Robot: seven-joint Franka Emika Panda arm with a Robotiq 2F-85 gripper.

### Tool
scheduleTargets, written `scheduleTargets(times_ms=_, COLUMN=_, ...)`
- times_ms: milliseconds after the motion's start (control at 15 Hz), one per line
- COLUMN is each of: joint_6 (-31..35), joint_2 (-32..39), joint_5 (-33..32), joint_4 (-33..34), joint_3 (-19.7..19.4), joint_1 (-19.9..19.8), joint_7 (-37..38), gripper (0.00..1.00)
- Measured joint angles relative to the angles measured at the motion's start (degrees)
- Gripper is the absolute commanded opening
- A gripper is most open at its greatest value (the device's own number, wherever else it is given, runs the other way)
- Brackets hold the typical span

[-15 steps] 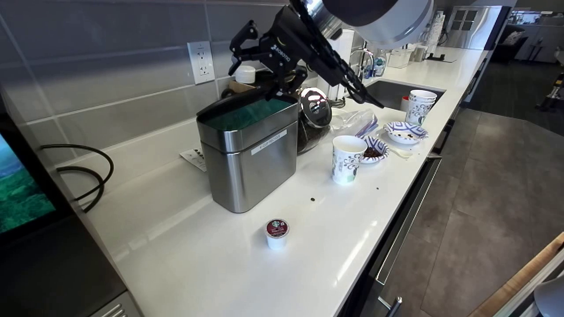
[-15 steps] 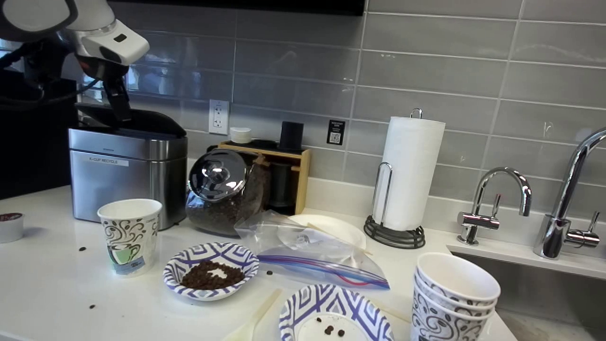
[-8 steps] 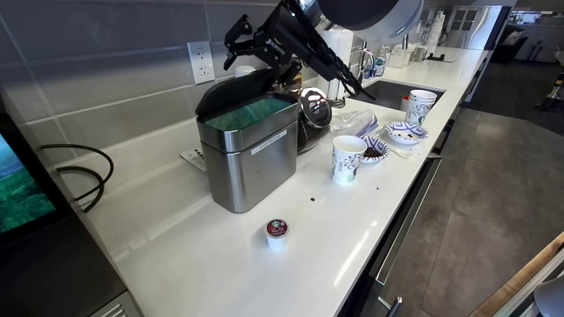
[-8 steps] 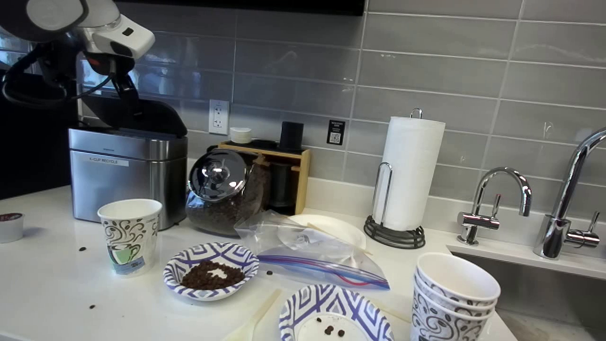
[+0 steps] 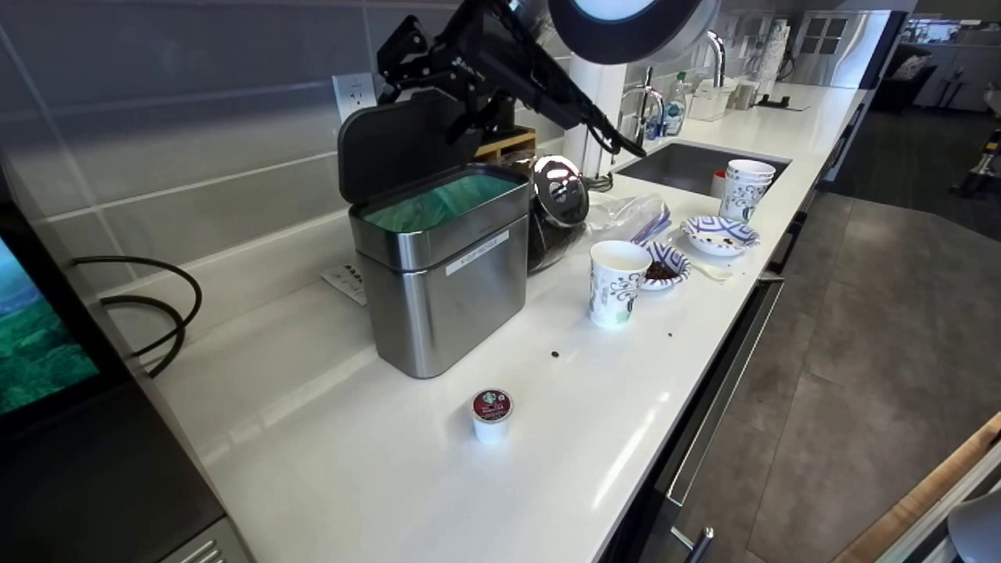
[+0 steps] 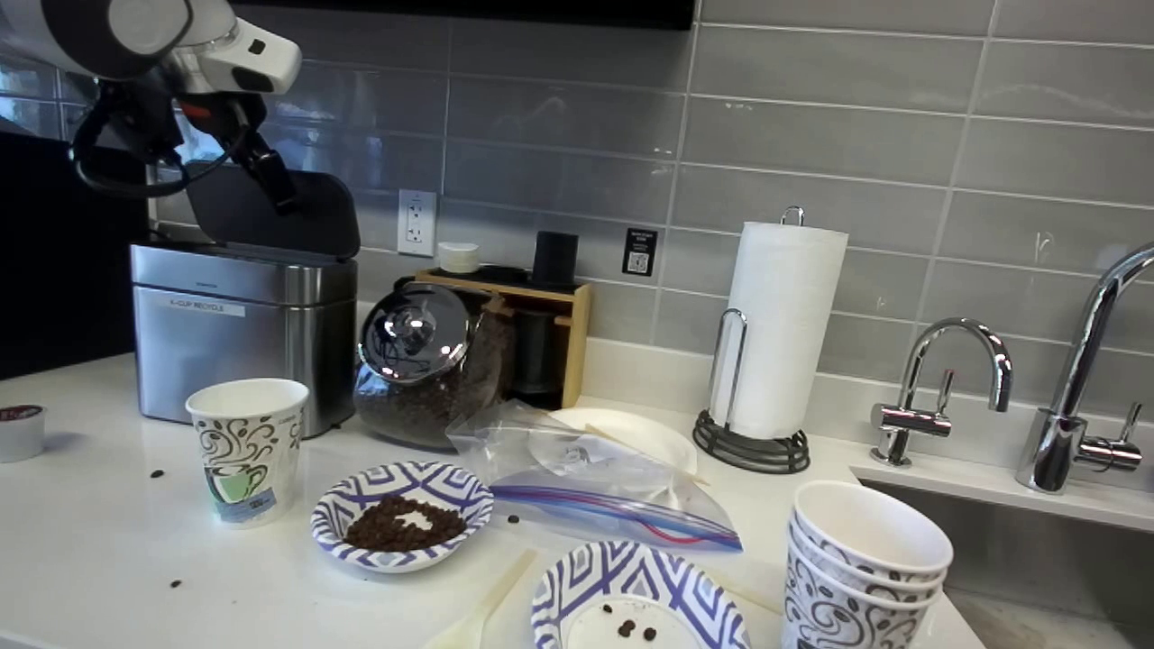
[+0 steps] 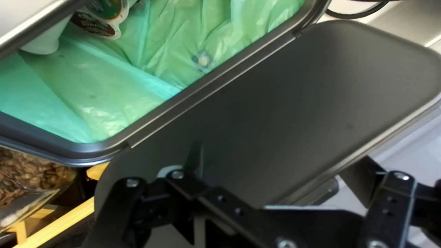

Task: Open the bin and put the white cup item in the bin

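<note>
Up at the raised lid (image 5: pixel 391 145), hand (image 5: pixel 422 113) not closed, fingers (image 6: pixel 272 180) well apart and straddling it: one over the inner face, the other round the outer side. Touching or not, can't tell. Lid near vertical. Below, bin (image 5: pixel 450 320) upright, mouth up, long axis roughly along the wall (image 5: pixel 195 117); green liner (image 7: pixel 213 31) and other pods (image 7: pixel 96 28) visible inside in wrist view.

Pod (image 5: pixel 491 418) out on the surface (image 5: pixel 352 485), off the bin's front corner, at the end away from the jar (image 6: pixel 406 410). Upright, dark red top facing up, axis vertical.

Vs a second ago: lid swung from low tilt to almost upright, hand gone over with it, lid's inner face showing more. Pod, bin, cup (image 5: pixel 610 293), bean bowl (image 6: pixel 455 491) in same spots.

Edges, room: open stretch of surface round the pod; bin corner nearest, front edge farther off. Black unit (image 5: pixel 102 469) on one side of pod, cup on the other, both well apart from it. Cup near the bin's labelled face, bean bowl just beside cup. Jar close by the bin's other end, contact unclear. Bag (image 6: pixel 586 478) past the jar, sink (image 5: pixel 680 168) farthest along.
</note>
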Motion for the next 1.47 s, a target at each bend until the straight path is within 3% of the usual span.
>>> scheduleTargets(times_ms=733, joint_6=0.0, joint_2=3.5, joint_5=-9.8, joint_4=4.7, joint_3=-2.6, joint_1=1.7, joint_7=3.1, gripper=1.00)
scheduleTargets(times_ms=1467, joint_6=0.0, joint_2=6.9, joint_5=-10.5, joint_4=10.4, joint_3=-3.2, joint_1=3.3, joint_7=3.5, gripper=1.00)
